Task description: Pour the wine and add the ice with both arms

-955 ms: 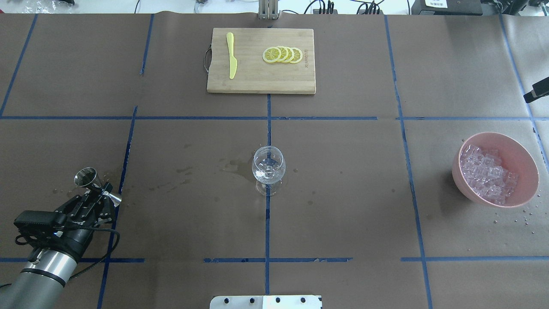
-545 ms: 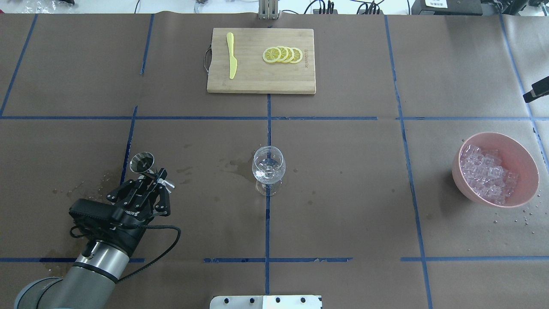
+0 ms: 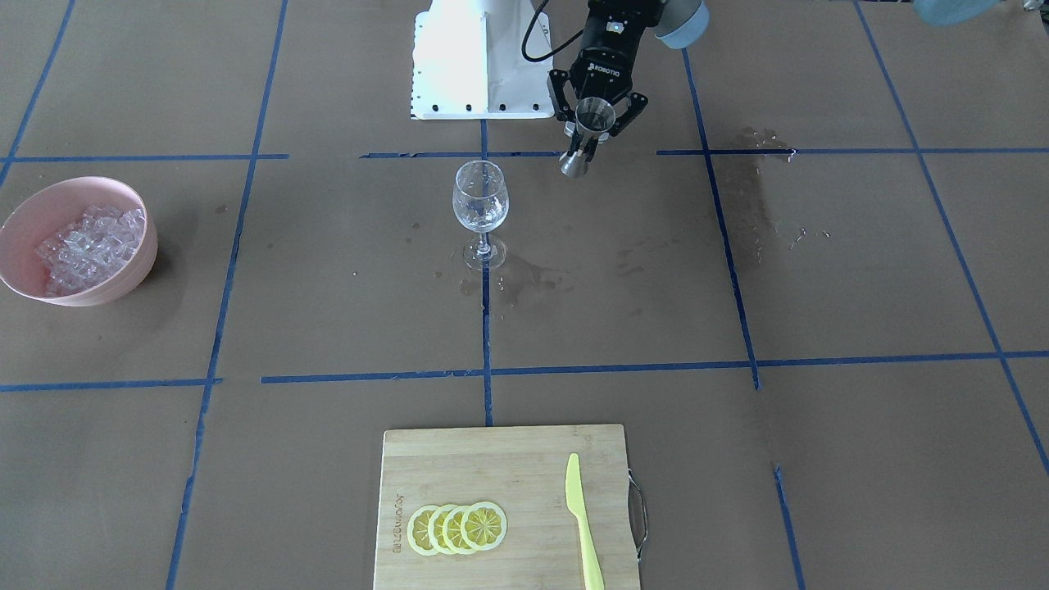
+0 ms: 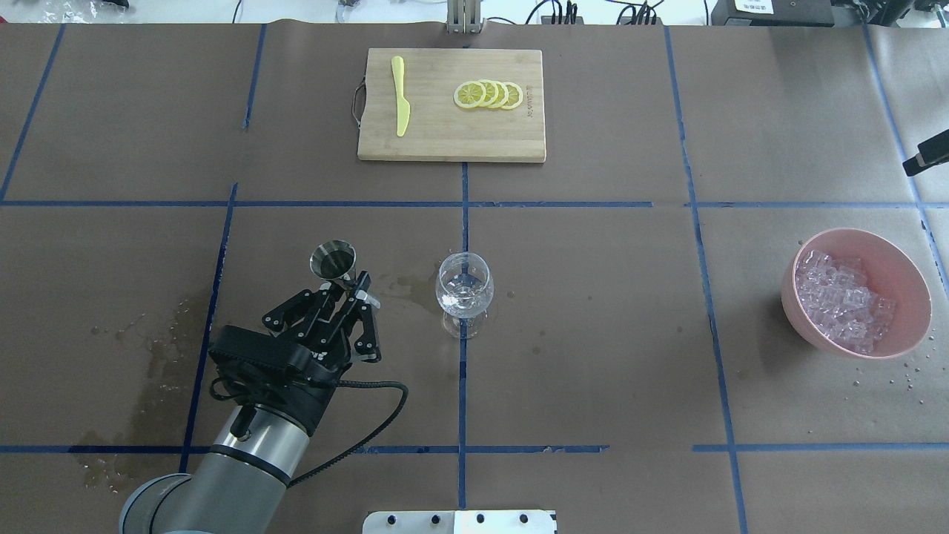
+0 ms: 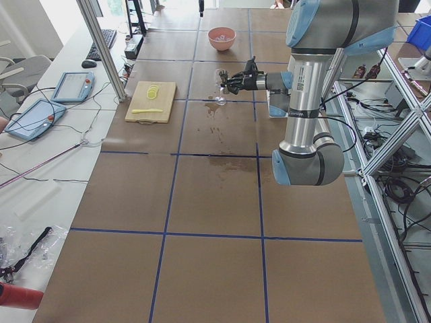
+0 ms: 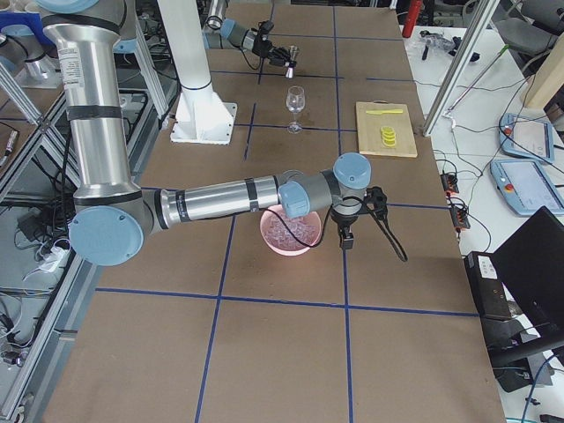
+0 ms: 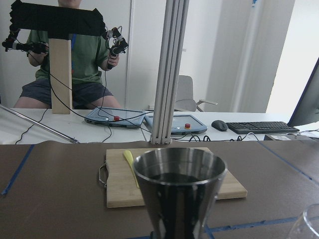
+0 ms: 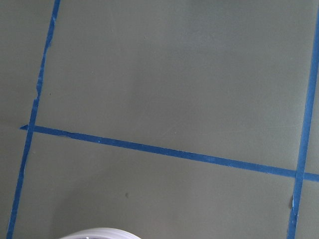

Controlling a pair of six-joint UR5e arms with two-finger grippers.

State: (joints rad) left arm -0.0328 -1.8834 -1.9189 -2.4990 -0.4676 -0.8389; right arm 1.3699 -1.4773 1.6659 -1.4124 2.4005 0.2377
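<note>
My left gripper [image 4: 350, 288] is shut on a steel jigger [image 4: 334, 261] at its waist and holds it upright above the table, left of the clear stemmed wine glass [image 4: 464, 289]. The front view shows the jigger [image 3: 592, 123] beside the glass [image 3: 481, 201]. In the left wrist view the jigger [image 7: 179, 194] fills the foreground; I cannot make out wine in it. The ice [image 4: 841, 300] lies heaped in a pink bowl [image 4: 901, 271] at the right. Of my right gripper only a black bit [image 4: 927, 156] shows beyond the bowl; I cannot tell if it is open.
A bamboo cutting board [image 4: 445, 141] at the far centre holds lemon slices [image 4: 489, 95] and a yellow knife [image 4: 400, 104]. Wet patches [image 4: 163, 348] mark the paper at the left and beside the glass. The white pedestal [image 3: 475, 57] stands at the robot's side.
My left arm has carried the jigger rightward and a little forward, from the table's left part to close beside the wine glass. The glass and bowl have not moved.
</note>
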